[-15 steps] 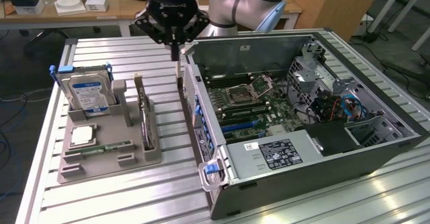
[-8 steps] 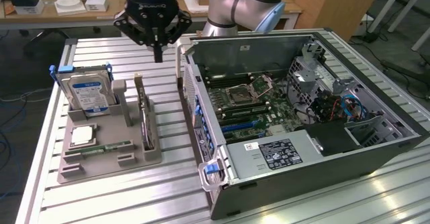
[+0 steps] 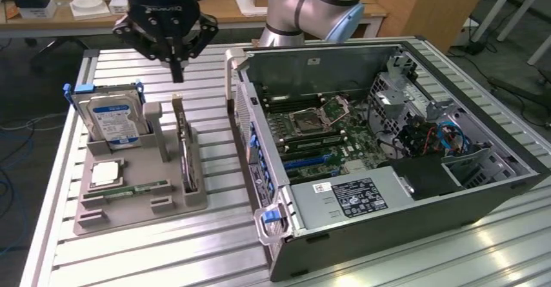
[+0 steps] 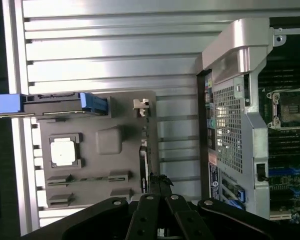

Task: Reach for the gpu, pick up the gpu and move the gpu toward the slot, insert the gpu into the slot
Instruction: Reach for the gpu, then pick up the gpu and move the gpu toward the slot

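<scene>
Okay, gpu: stands on its long edge in a groove of the grey holder, silvery bracket at the hard-drive end. Nothing touches it, so I judge the reach unfinished.
jaws: the gripper hangs above the card, apart from it. The jaws are pressed together to a point and pinch nothing.
risk, contact: coming down like this, I'd expect the tip to strike the card's top edge rather than straddle it, because there is no gap.
risk, tilt: the card is thin and tall, so an off-centre pinch could rock it or drag the holder.
neighbours: a holder post sits just beside the card, with the hard drive beyond it. The processor chip and memory stick lie low.
edges: the case wall rises near on the exterior view's right. The pale latch at its corner could snag a carried card.
room: open above the holder. The slot sits low on the board, with cables nearby, so it is tight.
counter: only a narrow ribbed strip runs between holder and case.
</scene>
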Motion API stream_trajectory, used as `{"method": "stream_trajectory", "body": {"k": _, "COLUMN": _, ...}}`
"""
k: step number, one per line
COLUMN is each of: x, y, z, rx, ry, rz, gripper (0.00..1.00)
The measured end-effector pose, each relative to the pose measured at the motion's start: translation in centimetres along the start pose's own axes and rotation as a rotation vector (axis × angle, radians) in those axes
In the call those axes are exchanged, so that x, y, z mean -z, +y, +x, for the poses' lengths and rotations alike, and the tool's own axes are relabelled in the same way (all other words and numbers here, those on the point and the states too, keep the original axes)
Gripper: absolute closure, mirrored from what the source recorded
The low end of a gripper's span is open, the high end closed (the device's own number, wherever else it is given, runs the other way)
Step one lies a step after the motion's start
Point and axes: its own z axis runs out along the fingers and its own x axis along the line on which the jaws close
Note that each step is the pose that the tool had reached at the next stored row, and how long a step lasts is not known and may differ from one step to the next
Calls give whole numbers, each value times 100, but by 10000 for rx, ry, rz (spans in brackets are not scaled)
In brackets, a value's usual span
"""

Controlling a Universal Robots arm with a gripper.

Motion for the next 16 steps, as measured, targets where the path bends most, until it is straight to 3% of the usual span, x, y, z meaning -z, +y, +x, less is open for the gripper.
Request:
{"method": "stream_trajectory", "body": {"k": 3, "x": 1, "y": -8, "z": 113, "rx": -3, "ry": 0, "rz": 0, "gripper": 90}}
{"method": "stream_trajectory", "body": {"k": 16, "x": 1, "y": -8, "z": 112, "rx": -1, "ry": 0, "rz": 0, "gripper": 90}}
